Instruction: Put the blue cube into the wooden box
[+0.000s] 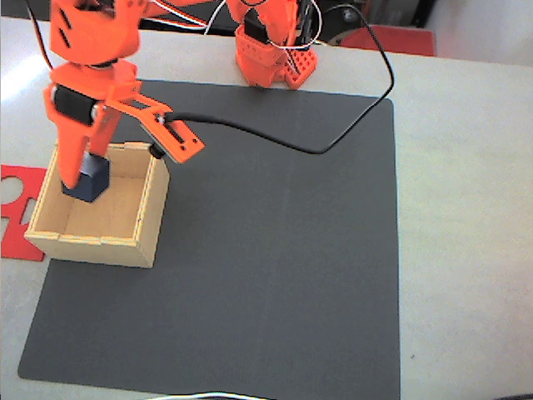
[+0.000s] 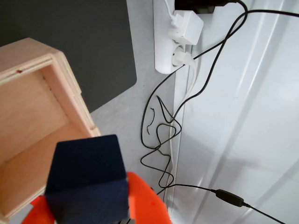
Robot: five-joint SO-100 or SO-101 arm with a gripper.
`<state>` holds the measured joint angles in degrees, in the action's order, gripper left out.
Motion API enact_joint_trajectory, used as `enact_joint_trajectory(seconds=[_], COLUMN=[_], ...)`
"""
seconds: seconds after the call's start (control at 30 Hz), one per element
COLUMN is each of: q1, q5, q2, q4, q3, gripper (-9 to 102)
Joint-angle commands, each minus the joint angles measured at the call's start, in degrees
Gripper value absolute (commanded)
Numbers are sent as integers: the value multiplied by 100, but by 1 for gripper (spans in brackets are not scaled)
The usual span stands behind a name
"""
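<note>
In the wrist view one blue cube (image 2: 88, 179) is filling the near foreground, very dark navy, matte and plain-faced, with sharp edges. The orange pincer (image 2: 93, 210) is gripping it from below, closed on its sides. Just behind it, toward ten o'clock, one wooden box (image 2: 60, 88) is showing its pale thin walls and bare floor. Farther off, toward one o'clock, one white power strip (image 2: 175, 42) is lying on the desk (image 2: 117, 121) with thin black cables (image 2: 159, 126) trailing from it.

In the fixed view the cube (image 1: 90, 178) is hanging between the pincer (image 1: 83, 185) fingers above the box (image 1: 125, 237) opening, at nine o'clock of the one black mat (image 1: 275, 250). One red cut-out sheet (image 1: 17, 196) is lying just beside the box, farther toward nine o'clock.
</note>
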<state>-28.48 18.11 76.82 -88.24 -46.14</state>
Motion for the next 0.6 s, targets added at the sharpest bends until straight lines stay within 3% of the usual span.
enact_joint_trajectory(seconds=[0.0,0.57], q1=[-211,-773], q5=[123,255], q2=[211,-1037], q4=[-88,-114], q3=[211,211], gripper=[0,0])
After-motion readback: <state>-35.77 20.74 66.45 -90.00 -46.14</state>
